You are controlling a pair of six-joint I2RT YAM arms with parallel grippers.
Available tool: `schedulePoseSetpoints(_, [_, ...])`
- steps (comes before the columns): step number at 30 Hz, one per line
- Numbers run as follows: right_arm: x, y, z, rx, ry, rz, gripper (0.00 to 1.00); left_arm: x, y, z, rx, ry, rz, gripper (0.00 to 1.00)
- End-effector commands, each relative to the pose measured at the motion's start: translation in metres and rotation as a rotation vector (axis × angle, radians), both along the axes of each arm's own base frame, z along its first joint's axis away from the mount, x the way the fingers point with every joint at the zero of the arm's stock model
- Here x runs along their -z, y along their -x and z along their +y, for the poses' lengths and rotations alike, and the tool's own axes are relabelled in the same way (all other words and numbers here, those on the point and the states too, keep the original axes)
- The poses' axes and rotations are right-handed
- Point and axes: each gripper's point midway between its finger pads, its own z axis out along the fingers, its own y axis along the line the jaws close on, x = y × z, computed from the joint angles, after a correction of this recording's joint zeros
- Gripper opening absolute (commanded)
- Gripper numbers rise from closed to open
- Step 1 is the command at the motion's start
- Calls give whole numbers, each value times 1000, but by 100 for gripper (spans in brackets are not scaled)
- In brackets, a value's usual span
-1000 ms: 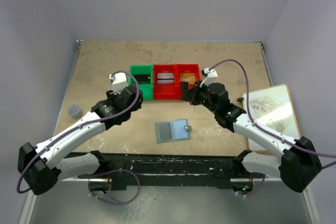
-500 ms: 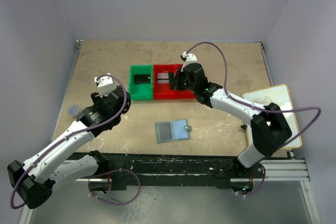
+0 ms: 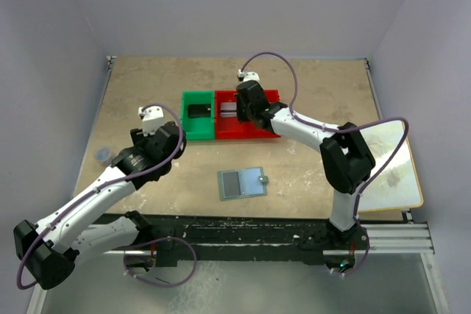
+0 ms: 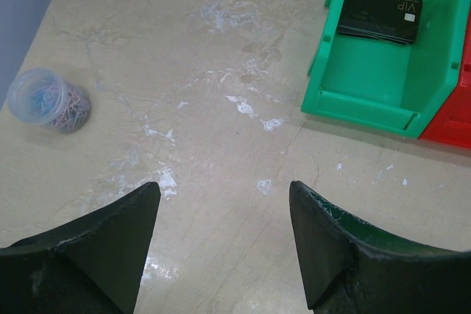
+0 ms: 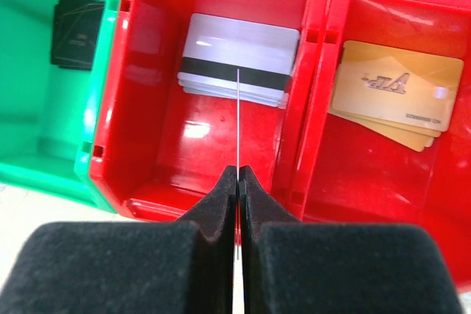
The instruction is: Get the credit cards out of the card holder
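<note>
Nearest, card holder (image 3: 243, 182) open flat on the table (image 3: 309, 86), between the arms. Left gripper (image 4: 221, 251) spread wide over bare tabletop, holding nothing, near a jar of paper clips (image 4: 48, 99). Beyond, green bin (image 4: 383, 101) with a black card (image 4: 379, 14) marked "VIP". Farthest, right gripper (image 5: 238, 176) pinched on a thin card (image 5: 238, 108), edge-on above the red bin (image 5: 147, 145) of silver striped cards (image 5: 239, 56); gold cards (image 5: 397, 90) alongside, writing unreadable.

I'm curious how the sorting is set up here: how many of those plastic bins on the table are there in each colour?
Green plastic bin: 1
Red plastic bins: 2
Total: 3
</note>
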Motion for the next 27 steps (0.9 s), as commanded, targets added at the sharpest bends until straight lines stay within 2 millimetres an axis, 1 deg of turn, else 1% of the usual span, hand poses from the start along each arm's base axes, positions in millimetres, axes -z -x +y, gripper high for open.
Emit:
schedulePoseSetpoints(1, [-15,-8,-17,81,95,-47,0,-18,-4,-4,22,36,-49,69])
schedulePoseSetpoints(8, [-20,-5,-33,117,155,-48,0,-19,-4,-3,21,36,-52,70])
schedulePoseSetpoints(15, [-17,8,-48,127,201,-31,0,-18,-4,-3,20,32,-49,71])
schedulePoseSetpoints(20, [-24,12,-50,104,189,-55,0,-17,-4,-3,21,32,-47,71])
schedulePoseSetpoints(22, [-26,12,-57,125,207,-64,0,-18,-4,-3,21,31,-49,72])
schedulePoseSetpoints(23, [-28,11,-57,123,210,-67,0,-19,-4,-3,19,33,-51,72])
schedulePoseSetpoints(24, [-31,11,-54,103,201,-74,0,-19,-4,-3,19,34,-53,72])
schedulePoseSetpoints(27, [-48,5,-34,8,152,-129,0,-24,-3,2,-1,30,-69,72])
